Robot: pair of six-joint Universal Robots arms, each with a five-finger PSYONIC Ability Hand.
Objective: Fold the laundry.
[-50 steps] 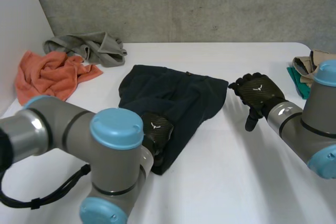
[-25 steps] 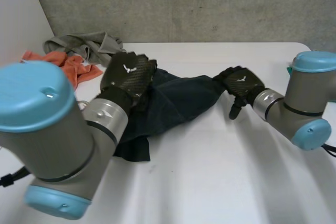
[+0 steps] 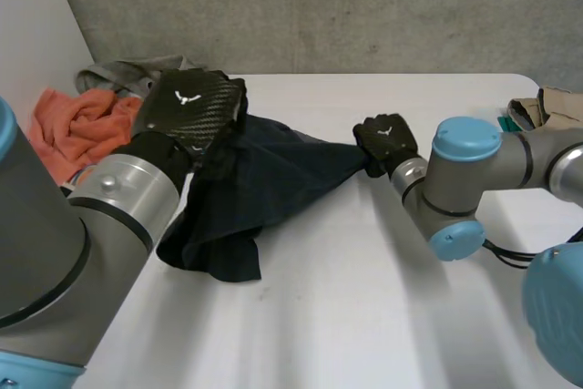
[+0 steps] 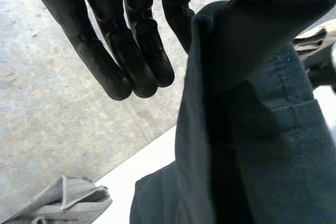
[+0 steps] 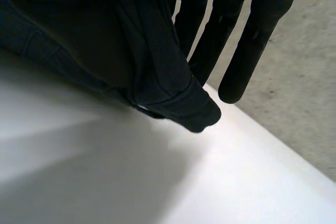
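Within the last second we had gone from one hand on the cloth to two. Our left hand (image 3: 193, 107) had risen from low on the dark navy garment (image 3: 264, 179) and now hung above the edge nearest the orange towel (image 3: 73, 129). Its fingers (image 4: 131, 66) were straight, and the fabric seemed nipped against the thumb and draped down from it. Our right hand (image 3: 384, 140), which a second before had been spread and clear of the cloth, had closed in. It now pinched the corner farthest from the towel, straight fingers (image 5: 247, 51) pressed against that hemmed tip.

The garment was drawn into a taut line between the two holds. Its slack lower part trailed on the white bench (image 3: 364, 316) just beside the towel. A grey cloth (image 3: 118, 75) lay bunched right behind the towel.

We judged this to be the spreading stage. With two opposite points held, the piece could be laid flat, and no fold had yet been made.
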